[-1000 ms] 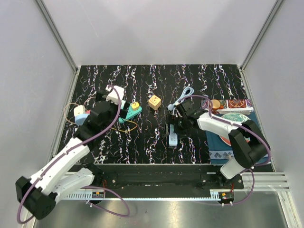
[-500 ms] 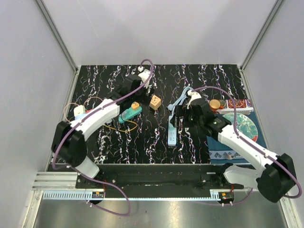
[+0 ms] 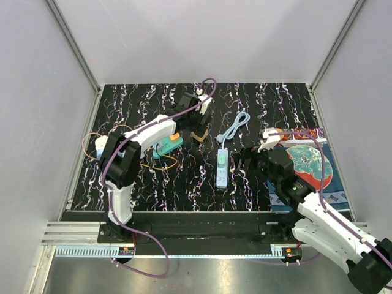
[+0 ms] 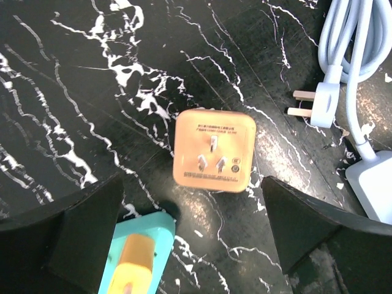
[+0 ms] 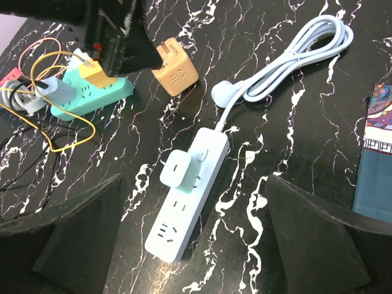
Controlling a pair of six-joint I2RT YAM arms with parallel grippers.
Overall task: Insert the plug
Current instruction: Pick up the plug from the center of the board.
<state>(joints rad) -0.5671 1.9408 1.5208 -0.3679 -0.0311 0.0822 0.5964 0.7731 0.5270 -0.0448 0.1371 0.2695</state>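
Note:
A white power strip (image 3: 222, 169) lies mid-table. A pale green plug (image 5: 180, 173) stands in its socket nearest the switch, slightly tilted; it also shows in the top view (image 3: 222, 160). My right gripper (image 5: 196, 245) is open and empty, back from the strip on its near-right side (image 3: 245, 160). My left gripper (image 4: 193, 245) is open and empty, low over an orange cube adapter (image 4: 213, 151), which lies just beyond its fingertips. In the top view the left gripper (image 3: 195, 124) is at the back middle, by the cube (image 3: 199, 135).
A teal strip (image 5: 92, 97) with a yellow plug (image 4: 136, 257) lies left of the cube, with yellow wires and small chargers (image 3: 103, 144) further left. The strip's coiled cable (image 5: 306, 52) and its pronged plug (image 4: 321, 101) lie behind. A patterned mat with a plate (image 3: 309, 160) is at right.
My left arm has swung from the left side to the back middle, over the orange cube. My right gripper has drawn back from the power strip to its right, leaving the green plug in the strip.

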